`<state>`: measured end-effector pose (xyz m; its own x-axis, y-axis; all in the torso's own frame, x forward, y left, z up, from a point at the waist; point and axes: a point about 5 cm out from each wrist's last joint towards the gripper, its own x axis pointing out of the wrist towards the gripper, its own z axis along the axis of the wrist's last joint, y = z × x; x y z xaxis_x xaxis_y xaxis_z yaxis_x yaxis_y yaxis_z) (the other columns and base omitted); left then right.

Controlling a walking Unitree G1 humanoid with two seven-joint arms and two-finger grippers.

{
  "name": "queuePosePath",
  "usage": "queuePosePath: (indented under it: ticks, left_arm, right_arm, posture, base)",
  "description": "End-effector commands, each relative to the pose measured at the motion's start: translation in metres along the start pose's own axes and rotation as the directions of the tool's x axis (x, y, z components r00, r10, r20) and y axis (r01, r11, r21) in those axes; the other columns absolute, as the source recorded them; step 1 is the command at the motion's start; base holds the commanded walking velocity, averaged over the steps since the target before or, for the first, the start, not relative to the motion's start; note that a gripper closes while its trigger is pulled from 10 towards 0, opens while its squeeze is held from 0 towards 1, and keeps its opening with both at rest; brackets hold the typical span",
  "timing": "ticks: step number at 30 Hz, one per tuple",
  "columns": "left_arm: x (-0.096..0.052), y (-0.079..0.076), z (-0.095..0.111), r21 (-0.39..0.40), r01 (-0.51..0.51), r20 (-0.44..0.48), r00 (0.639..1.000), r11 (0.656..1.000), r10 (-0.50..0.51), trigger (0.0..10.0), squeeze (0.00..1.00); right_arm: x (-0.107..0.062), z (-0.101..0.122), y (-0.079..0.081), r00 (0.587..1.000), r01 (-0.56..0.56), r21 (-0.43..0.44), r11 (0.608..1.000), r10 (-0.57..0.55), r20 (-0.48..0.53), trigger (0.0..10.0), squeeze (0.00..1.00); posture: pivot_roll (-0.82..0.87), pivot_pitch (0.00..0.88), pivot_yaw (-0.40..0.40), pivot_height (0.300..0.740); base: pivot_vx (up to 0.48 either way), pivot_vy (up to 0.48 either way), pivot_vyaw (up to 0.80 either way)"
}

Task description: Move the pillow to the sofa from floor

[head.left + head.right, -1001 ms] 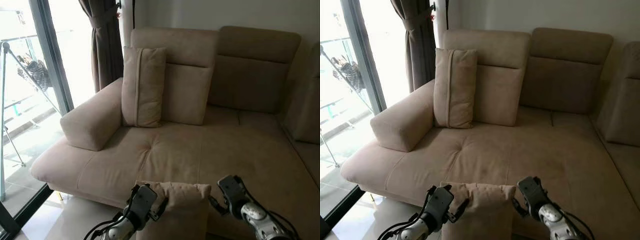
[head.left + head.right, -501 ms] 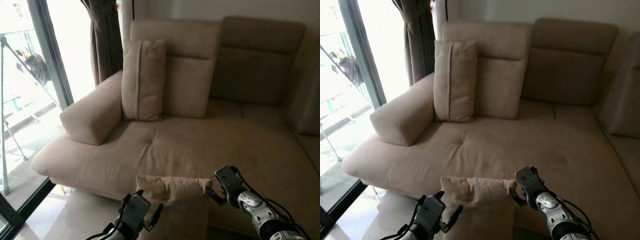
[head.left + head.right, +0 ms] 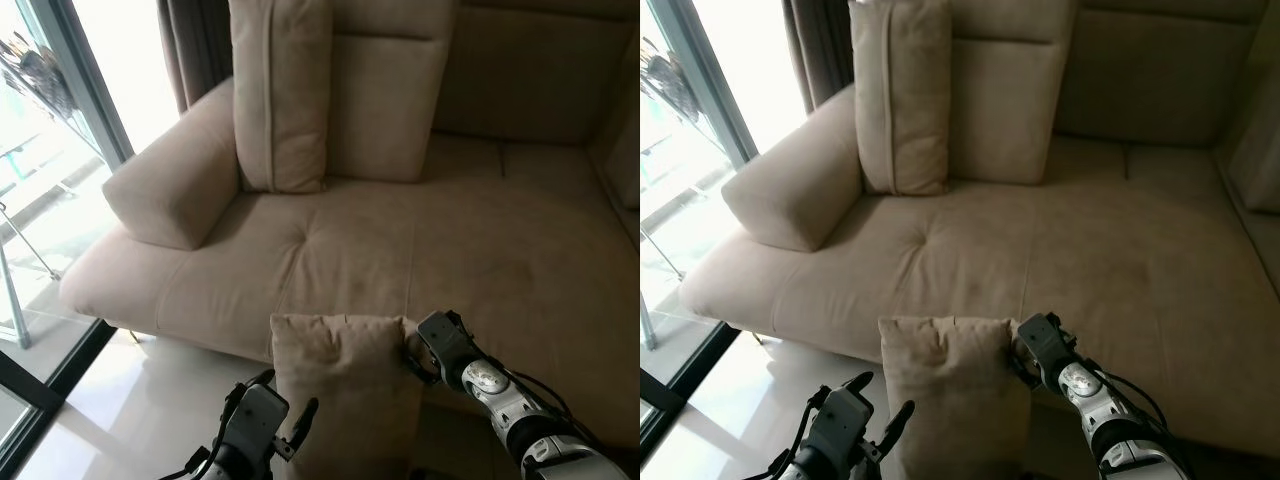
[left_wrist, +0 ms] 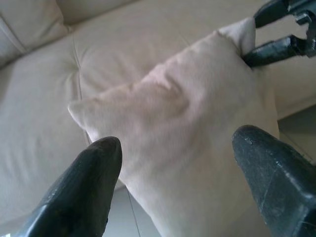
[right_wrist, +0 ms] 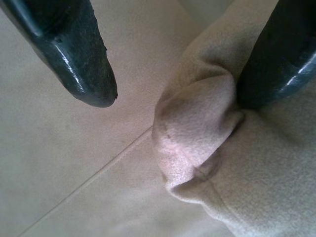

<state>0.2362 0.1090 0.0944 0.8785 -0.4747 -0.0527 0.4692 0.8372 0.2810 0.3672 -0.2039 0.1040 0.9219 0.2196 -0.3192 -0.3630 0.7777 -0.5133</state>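
Left wrist view shows the left hand [image 4: 175, 185] with its two black fingers [image 4: 89, 190] spread wide, the pillow [image 4: 197, 143] bulging between them but not squeezed. From the head camera this left hand [image 3: 268, 428] sits low beside the pillow's lower left edge, above the pale floor [image 3: 150, 400], its silver arm reaching up from below. The pillow [image 3: 345, 395] stands upright just in front of the sofa [image 3: 330, 255], its top edge level with the seat front.

The right hand [image 3: 413, 345] comes in from the right with its arm angled forward and inward, meeting the pillow's upper right corner. Right wrist view shows one finger [image 5: 284, 54] dug into that corner's fabric and the other finger [image 5: 69, 54] clear of it, so the hand is spread and prodding, not pinching.

To do the step well, the two hands would likely need to press on opposite sides evenly, lift the pillow above the seat edge, then carry it forward onto the open cushion; a one-corner hold risks it sagging or slipping.

Farther back, a second cushion [image 3: 275, 95] leans upright against the backrest beside the armrest [image 3: 170, 190].
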Motion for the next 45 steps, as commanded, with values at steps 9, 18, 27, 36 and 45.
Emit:
queuePosePath:
  ticks: [9, 18, 27, 36, 45]
  left_arm:
    - [-0.009, 0.001, -0.001, 0.008, -0.015, -0.064, 0.998, 1.0, 0.015, 10.0, 0.0]
    - [0.007, -0.005, 0.006, -0.017, 0.021, -0.02, 1.0, 1.0, -0.021, 10.0, 0.0]
    - [0.016, -0.007, 0.009, -0.021, 0.037, -0.009, 0.999, 0.999, -0.037, 10.0, 0.0]
    - [0.032, -0.011, 0.012, 0.009, 0.086, 0.023, 0.996, 0.996, -0.086, 10.0, 0.0]
    - [0.047, 0.013, 0.008, 0.081, 0.059, 0.016, 0.998, 0.995, -0.06, 10.0, 0.0]
  right_arm:
    - [0.005, -0.004, 0.027, 0.997, -0.073, 0.03, 0.997, 0.074, -0.033, 0.0, 0.0]
    - [0.0, -0.008, 0.042, 0.995, -0.084, 0.04, 0.996, 0.081, 0.062, 0.0, 0.0]
    - [-0.009, -0.018, 0.053, 0.989, -0.092, 0.045, 0.995, 0.086, 0.119, 0.0, 0.0]
    - [-0.024, -0.011, 0.077, 0.937, -0.153, -0.127, 0.98, 0.185, 0.297, 0.0, 0.0]
    - [-0.05, -0.016, 0.1, 0.863, -0.216, -0.338, 0.916, 0.341, 0.372, 0.0, 0.0]
  posture:
    - [0.39, 0.294, 0.047, 0.566]
    - [0.33, 0.257, 0.023, 0.566]
    - [0.28, 0.233, 0.017, 0.566]
    - [0.22, 0.198, 0.01, 0.566]
    - [0.18, 0.158, -0.001, 0.566]
  base:
    - [0.0, 0.0, 0.0]
    - [0.0, 0.0, 0.0]
    - [0.0, 0.0, 0.0]
    - [0.0, 0.0, 0.0]
    - [0.0, 0.0, 0.0]
